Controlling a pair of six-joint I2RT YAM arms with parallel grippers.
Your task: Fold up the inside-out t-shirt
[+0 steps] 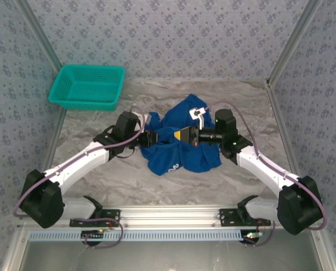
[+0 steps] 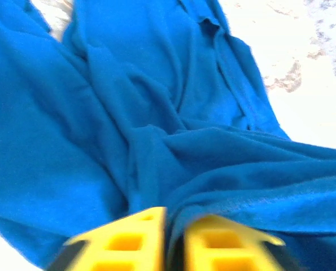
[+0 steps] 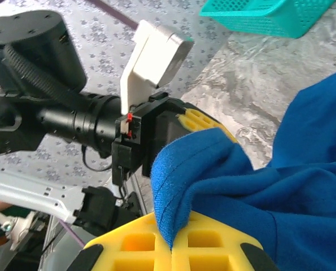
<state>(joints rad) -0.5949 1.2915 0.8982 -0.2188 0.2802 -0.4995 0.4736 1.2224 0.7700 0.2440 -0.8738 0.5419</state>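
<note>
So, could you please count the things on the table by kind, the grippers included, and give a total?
Royal-blue cotton t-shirt: 1
Teal plastic mesh basket: 1
Two-finger grippers: 2, the left gripper and the right gripper, both shut on the shirt
Total: 4

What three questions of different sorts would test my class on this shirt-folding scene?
1. True or false: the blue t-shirt sits bunched on the table, not in the teal basket.
2. Multiple choice: the left gripper is A) open over bare table, B) shut on the t-shirt, C) shut on the basket rim.
3. Short answer: what is pinched in the right gripper?

Key: 1 true; 2 B; 3 a fold of the t-shirt.
</note>
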